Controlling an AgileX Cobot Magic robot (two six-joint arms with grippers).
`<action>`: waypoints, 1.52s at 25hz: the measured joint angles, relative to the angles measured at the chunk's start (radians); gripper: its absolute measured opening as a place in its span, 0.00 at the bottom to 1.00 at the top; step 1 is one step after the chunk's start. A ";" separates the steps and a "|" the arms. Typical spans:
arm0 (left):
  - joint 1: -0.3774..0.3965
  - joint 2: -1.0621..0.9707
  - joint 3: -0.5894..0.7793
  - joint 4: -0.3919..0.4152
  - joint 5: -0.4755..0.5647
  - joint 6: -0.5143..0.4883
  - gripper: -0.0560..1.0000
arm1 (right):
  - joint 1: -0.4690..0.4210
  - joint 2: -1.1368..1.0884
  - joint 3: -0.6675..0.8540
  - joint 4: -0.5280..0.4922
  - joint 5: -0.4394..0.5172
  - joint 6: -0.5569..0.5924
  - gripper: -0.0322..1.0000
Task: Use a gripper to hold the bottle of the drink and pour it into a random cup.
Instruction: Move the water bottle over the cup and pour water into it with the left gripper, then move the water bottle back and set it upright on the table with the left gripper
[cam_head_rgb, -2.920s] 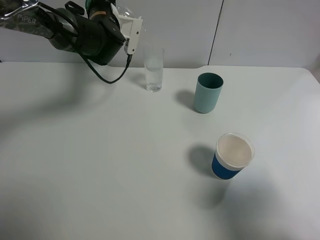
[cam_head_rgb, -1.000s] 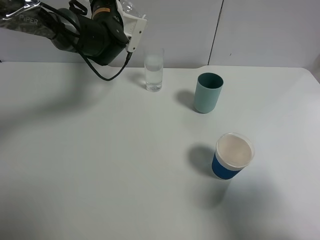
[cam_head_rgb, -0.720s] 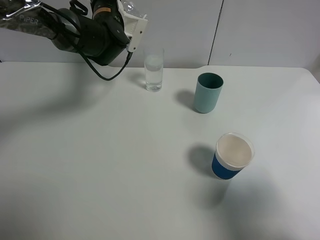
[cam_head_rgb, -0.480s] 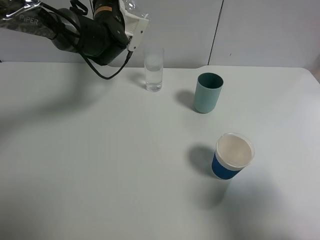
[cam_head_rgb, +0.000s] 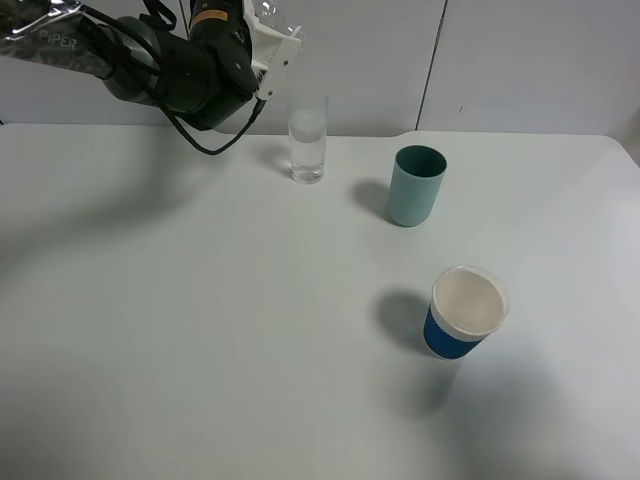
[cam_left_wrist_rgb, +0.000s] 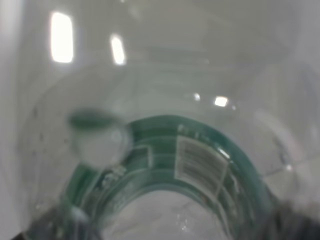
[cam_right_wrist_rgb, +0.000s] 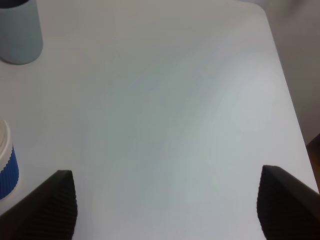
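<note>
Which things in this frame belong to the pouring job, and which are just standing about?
In the job:
- left end effector, shut on the bottle
- tall clear glass, the cup nearest the raised bottle

Just standing about:
- teal cup
- blue-sleeved paper cup
- right end effector, open and holding nothing

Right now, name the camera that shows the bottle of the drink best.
Left wrist: the bottle of the drink fills it, blurred, green label and barcode showing. Exterior high shows only a clear sliver in the left gripper at the frame's top. Right wrist shows none of it.
</note>
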 joint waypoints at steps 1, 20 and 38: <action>0.000 0.000 0.000 0.000 0.000 -0.005 0.57 | 0.000 0.000 0.000 0.000 0.000 0.000 0.75; 0.000 -0.135 0.038 -0.313 0.240 -0.385 0.57 | 0.000 0.000 0.000 0.000 0.000 0.000 0.75; 0.011 -0.366 0.092 0.302 1.106 -1.778 0.57 | 0.000 0.000 0.000 0.000 -0.002 0.000 0.75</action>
